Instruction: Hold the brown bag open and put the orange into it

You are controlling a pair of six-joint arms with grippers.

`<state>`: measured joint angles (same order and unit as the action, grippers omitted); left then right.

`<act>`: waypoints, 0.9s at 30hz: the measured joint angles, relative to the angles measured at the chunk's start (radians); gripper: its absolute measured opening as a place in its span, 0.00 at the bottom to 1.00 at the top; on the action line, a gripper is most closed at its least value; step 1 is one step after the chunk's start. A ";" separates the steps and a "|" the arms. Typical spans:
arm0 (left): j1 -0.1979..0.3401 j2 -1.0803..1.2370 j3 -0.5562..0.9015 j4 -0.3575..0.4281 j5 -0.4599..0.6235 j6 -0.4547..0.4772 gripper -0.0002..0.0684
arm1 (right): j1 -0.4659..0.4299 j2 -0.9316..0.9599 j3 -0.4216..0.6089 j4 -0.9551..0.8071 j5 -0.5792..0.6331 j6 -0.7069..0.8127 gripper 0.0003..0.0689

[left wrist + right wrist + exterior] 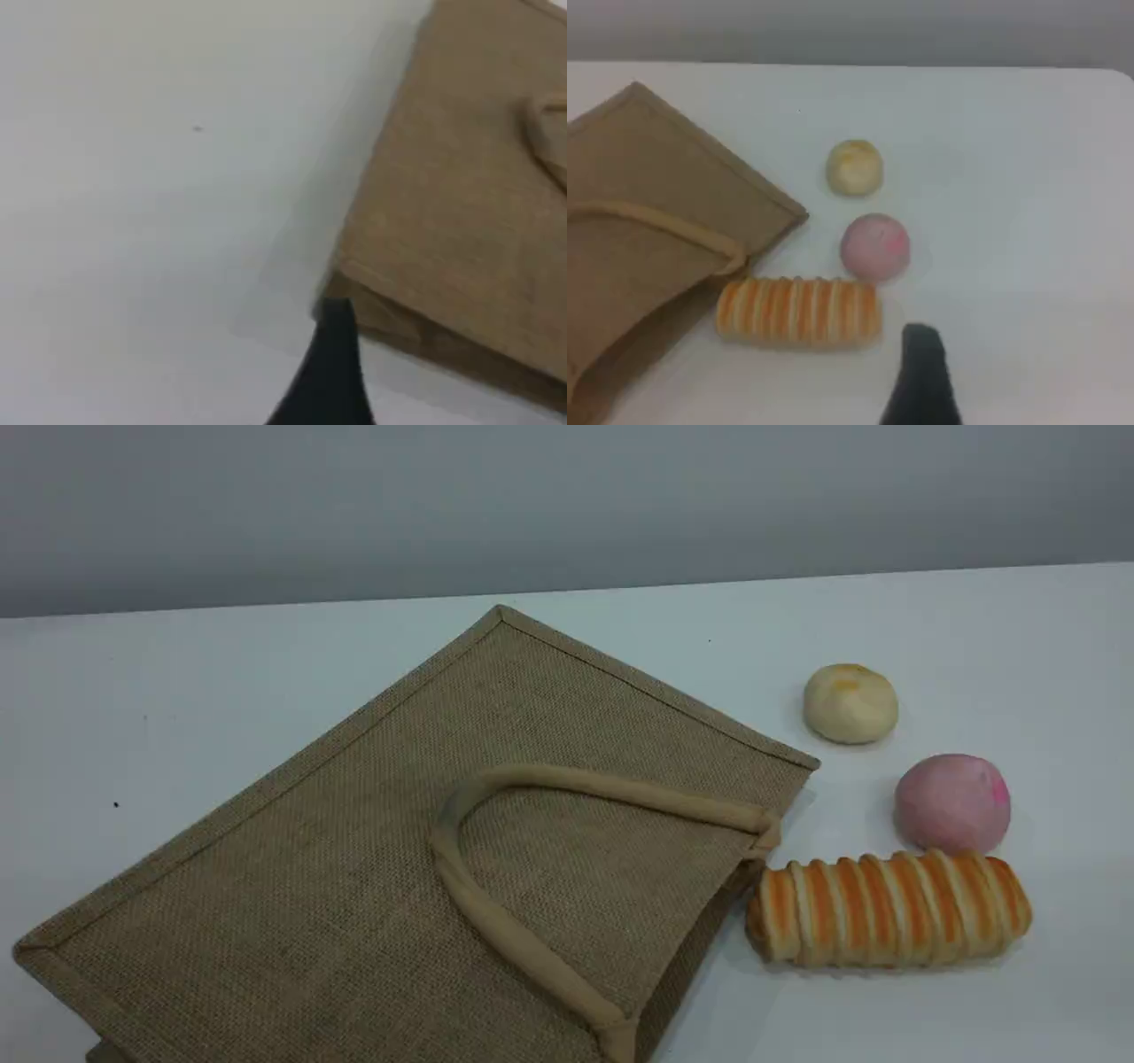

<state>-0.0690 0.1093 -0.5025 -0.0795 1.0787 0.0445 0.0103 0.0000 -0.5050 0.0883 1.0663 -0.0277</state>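
The brown bag [425,841] lies flat on the white table, its mouth toward the lower right and one beige handle [602,786] folded back over its top face. No orange shows in any view. Neither arm appears in the scene view. The left gripper's dark fingertip [332,354] hovers above the table just beside a corner of the bag [461,204]. The right gripper's dark fingertip [921,363] hangs over bare table, to the right of the bag [647,221] and near the food items. Nothing is between or against either fingertip.
A pale yellowish bun [850,702], a pink ball [952,803] and a striped bread roll [889,910] lie right of the bag's mouth; the roll almost touches it. The table [177,691] ends at a grey wall behind.
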 joint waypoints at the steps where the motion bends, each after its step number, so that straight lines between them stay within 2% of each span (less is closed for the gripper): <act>1: 0.013 -0.009 0.000 0.000 0.000 0.000 0.86 | 0.000 0.000 0.000 0.000 0.000 0.000 0.68; 7: 0.016 -0.109 0.000 0.000 0.001 0.000 0.86 | 0.000 0.000 0.000 0.000 0.000 0.001 0.68; 27: 0.014 -0.109 -0.001 0.000 0.000 0.000 0.86 | 0.000 0.000 0.000 0.000 0.000 0.000 0.68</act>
<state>-0.0552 0.0000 -0.5036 -0.0795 1.0787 0.0444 0.0103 0.0000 -0.5050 0.0883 1.0663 -0.0278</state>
